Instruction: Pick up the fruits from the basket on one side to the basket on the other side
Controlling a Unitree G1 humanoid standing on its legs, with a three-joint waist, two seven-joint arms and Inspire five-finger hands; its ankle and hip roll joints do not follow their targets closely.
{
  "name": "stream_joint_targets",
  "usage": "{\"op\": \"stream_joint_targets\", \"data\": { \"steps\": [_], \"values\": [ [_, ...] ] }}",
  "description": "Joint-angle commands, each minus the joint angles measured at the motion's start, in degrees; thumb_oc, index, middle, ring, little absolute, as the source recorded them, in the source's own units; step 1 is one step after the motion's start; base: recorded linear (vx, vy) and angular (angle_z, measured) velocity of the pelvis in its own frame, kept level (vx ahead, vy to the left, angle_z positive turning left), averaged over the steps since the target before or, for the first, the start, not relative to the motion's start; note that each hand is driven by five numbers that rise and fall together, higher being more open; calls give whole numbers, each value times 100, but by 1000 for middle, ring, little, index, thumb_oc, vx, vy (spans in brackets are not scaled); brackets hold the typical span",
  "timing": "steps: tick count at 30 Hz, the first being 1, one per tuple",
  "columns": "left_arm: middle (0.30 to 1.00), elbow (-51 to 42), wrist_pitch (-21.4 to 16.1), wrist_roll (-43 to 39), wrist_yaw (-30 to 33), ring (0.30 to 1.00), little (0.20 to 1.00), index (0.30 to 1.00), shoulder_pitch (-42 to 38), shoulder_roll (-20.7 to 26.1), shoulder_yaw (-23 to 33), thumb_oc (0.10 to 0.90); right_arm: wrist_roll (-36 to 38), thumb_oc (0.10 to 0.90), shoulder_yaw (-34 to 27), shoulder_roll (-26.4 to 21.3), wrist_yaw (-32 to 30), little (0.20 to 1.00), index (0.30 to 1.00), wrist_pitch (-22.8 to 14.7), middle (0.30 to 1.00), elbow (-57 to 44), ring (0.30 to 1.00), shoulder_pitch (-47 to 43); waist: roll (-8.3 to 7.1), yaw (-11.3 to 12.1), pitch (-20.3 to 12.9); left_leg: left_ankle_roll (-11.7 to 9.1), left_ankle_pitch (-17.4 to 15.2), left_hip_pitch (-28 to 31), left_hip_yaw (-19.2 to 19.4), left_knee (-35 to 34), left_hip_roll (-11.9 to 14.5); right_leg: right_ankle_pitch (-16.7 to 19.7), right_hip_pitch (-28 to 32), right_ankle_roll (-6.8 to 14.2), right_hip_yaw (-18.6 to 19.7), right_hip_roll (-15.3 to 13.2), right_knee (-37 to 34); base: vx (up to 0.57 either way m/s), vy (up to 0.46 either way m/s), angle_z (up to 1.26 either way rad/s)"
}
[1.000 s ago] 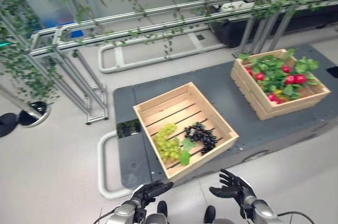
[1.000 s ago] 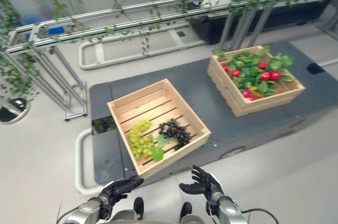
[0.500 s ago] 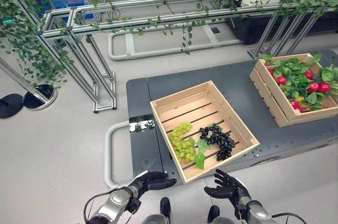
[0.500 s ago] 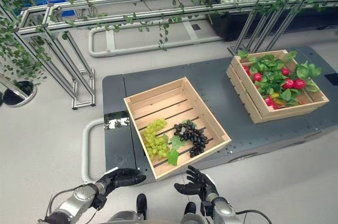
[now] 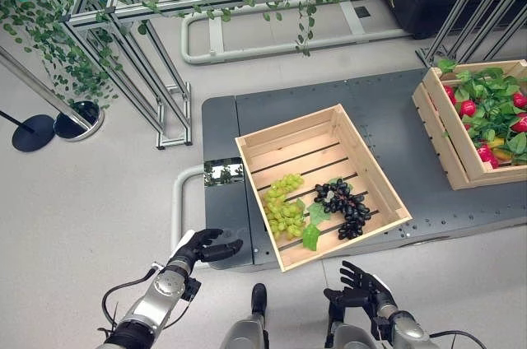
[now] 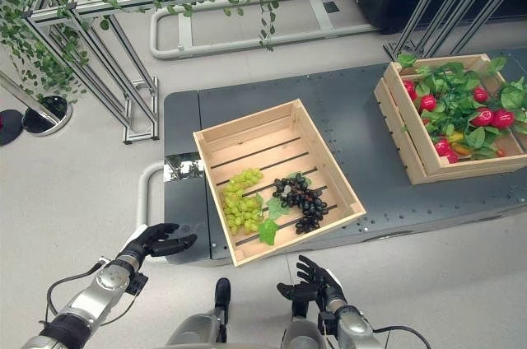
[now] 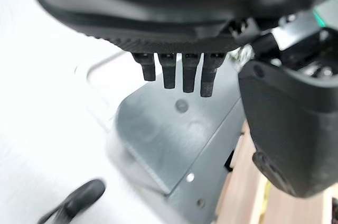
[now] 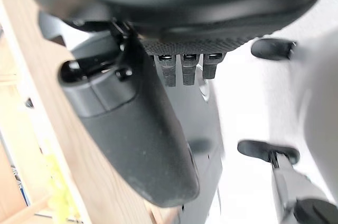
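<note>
Both hands are empty and low, in front of the dark platform [image 5: 387,127]. The left hand [image 5: 196,248] hovers near the platform's front left corner with fingers relaxed and apart. The right hand [image 5: 360,286] is below the near edge of the near crate [image 5: 263,139], fingers also spread.

The fruits lie in this wooden crate: the green grapes [image 5: 282,207] lie apart from the black grapes [image 5: 343,207], with leaves between them. The far crate [image 5: 440,131], on the right, holds red fruits [image 5: 469,108] among green leaves; I cannot tell exactly which fruit they are.

The risks, in my judgement: a hand can hit the crate's wall when it reaches in, because the bunches lie close to the front board. A grip on loose berries or a leaf can let the bunch fall. The carry to the far crate is long, so a weak hold may drop it on the platform.
</note>
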Motion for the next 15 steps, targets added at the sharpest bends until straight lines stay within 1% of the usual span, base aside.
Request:
{"op": "stream_joint_targets", "data": {
  "steps": [1,4,5,8,12,13,14,15],
  "values": [
    [900,-316,-435,661,1050,900,900,900,-640,213,382,800,322,800,15,-79,-45,900,900,-226,900,-397,900,-151,-124,15,-197,-57,-179,-110,-83,10,19,255,-276,10,51,-121,13,-9,-62,7],
    [900,-521,-485,1068,1596,900,900,900,-574,309,588,800,371,800,5,-63,-103,900,900,-207,900,-443,900,-103,-106,38,-200,-99,-165,-154,-134,10,33,198,-256,-25,-15,-128,13,11,-22,-2],
    [900,-633,-505,1285,2005,900,900,900,-555,400,674,800,395,800,4,-55,-126,900,900,-210,900,-463,900,-52,-94,38,-197,-108,-177,-160,-163,10,21,178,-240,-36,-49,-143,13,36,7,0],
    [900,-699,-654,1565,2415,900,900,900,-589,475,814,800,307,800,5,-31,-123,900,900,-255,900,-459,900,39,-73,8,-182,-115,-212,-116,-204,10,-6,157,-209,-48,-56,-181,13,49,22,2],
    [900,-767,-794,1923,2720,900,900,900,-693,528,755,800,302,800,37,-33,-119,900,900,-293,900,-428,900,55,-52,-33,-142,-116,-252,-79,-194,10,-38,146,-212,-38,-36,-227,35,40,38,1],
    [900,-749,-839,2159,2926,900,900,900,-812,524,670,800,318,800,61,-41,-111,900,900,-304,900,-396,900,44,-39,-59,-109,-121,-254,-79,-188,10,-42,131,-232,-39,-18,-238,73,35,41,0],
    [900,-737,-839,2220,2975,900,900,900,-845,522,642,800,318,800,68,-43,-100,900,900,-316,900,-382,900,44,-34,-70,-98,-121,-260,-72,-182,10,-43,124,-231,-38,-10,-240,82,65,49,0],
    [900,-716,-779,2408,3155,900,900,900,-948,551,542,800,303,800,99,-45,-67,900,900,-330,900,-358,900,50,-21,-109,-71,-115,-281,-49,-150,10,-51,113,-228,-31,11,-251,96,54,31,-1]
  ]
}}
